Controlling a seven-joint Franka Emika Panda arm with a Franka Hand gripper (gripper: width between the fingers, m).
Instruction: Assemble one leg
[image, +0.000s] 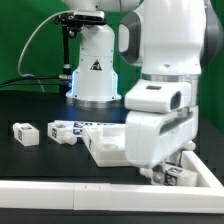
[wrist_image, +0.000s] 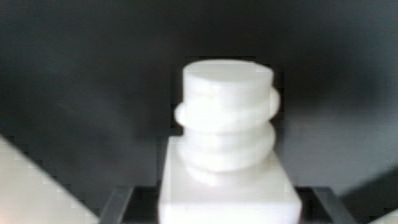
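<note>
- The bench (image: 40, 105) is a flat black surface, matt and bare in the stretch behind the parts.
- In the wrist view it fills the frame as a dark, blurred field (wrist_image: 71, 70).
- A pale patch sits in one corner of that view; I cannot tell what it is.
- A white bar (image: 60, 188) runs along the near edge of the bench, right across the exterior view.
- Behind the bench hangs a green backdrop (image: 25, 30).
- The robot base (image: 95, 65) stands at the back, white, with a blue glow low on its side.
- The arm (image: 165, 50) bulks large on the exterior view's right and reaches down to the bench.
- The hand (image: 168, 176) is low, just behind the white bar, and closed on the leg (image: 173, 177).
- Whether the leg touches the bench cannot be seen.
- The wrist view shows the leg (wrist_image: 222, 120) as a white post with a ridged, rounded end, held between the dark fingers (wrist_image: 132, 205).
- A large white panel (image: 103, 148) lies flat on the bench, just beside the hand, towards the exterior view's left.
- A first post (image: 25, 133) and a second post (image: 62, 131), both tagged, lie further left, apart from each other.
</note>
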